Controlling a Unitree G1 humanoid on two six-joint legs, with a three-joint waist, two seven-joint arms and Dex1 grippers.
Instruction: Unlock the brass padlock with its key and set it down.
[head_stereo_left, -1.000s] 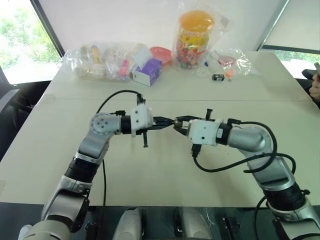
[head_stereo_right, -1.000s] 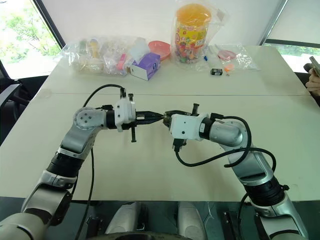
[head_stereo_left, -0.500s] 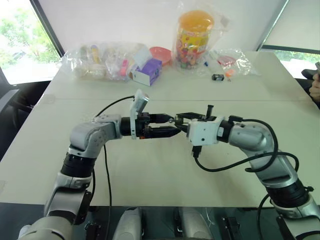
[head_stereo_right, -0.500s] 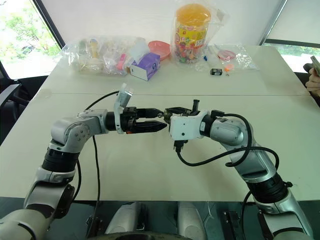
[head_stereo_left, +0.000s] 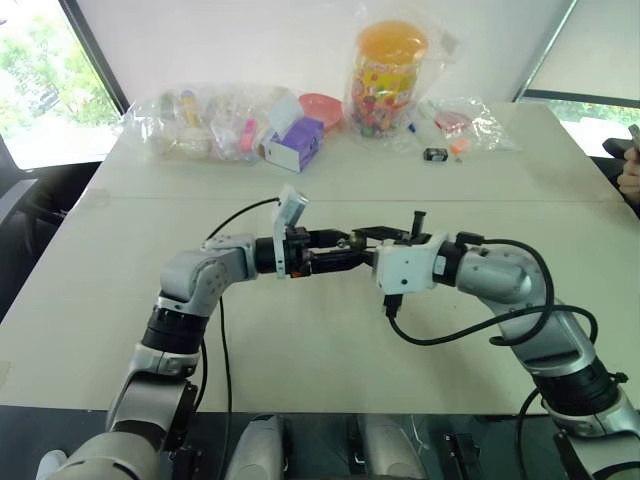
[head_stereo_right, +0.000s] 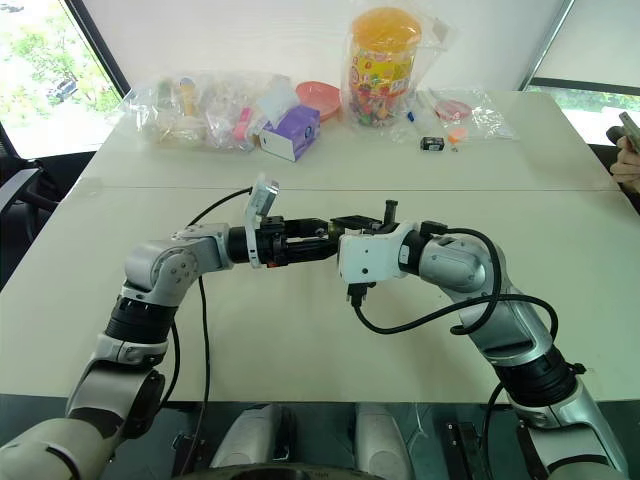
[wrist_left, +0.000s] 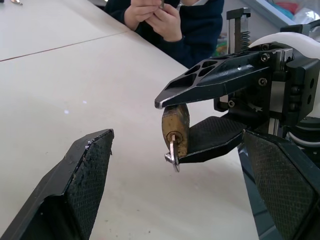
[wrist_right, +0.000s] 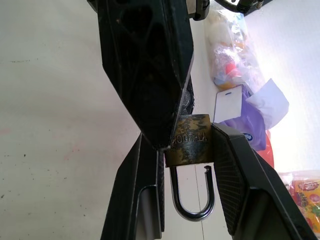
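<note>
The brass padlock (wrist_left: 175, 131) is showing a tarnished yellow-gold body, mottled with dark spots, and its shackle (wrist_right: 192, 195) is gleaming silver. The right gripper (wrist_left: 192, 127) is wearing black fingers (wrist_left: 220, 77) with cross-hatched pads. The bench (head_stereo_left: 330, 330) is looking pale cream. At the back, a purple box (head_stereo_left: 295, 143) and an orange-lidded jar (head_stereo_left: 388, 75) are glowing.

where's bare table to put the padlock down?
Bare tabletop runs from the grippers toward the robot, and out to both side edges. The back edge is crowded: plastic bags, purple box, candy jar, small black object. The right gripper holds the brass padlock above that bare stretch.
</note>
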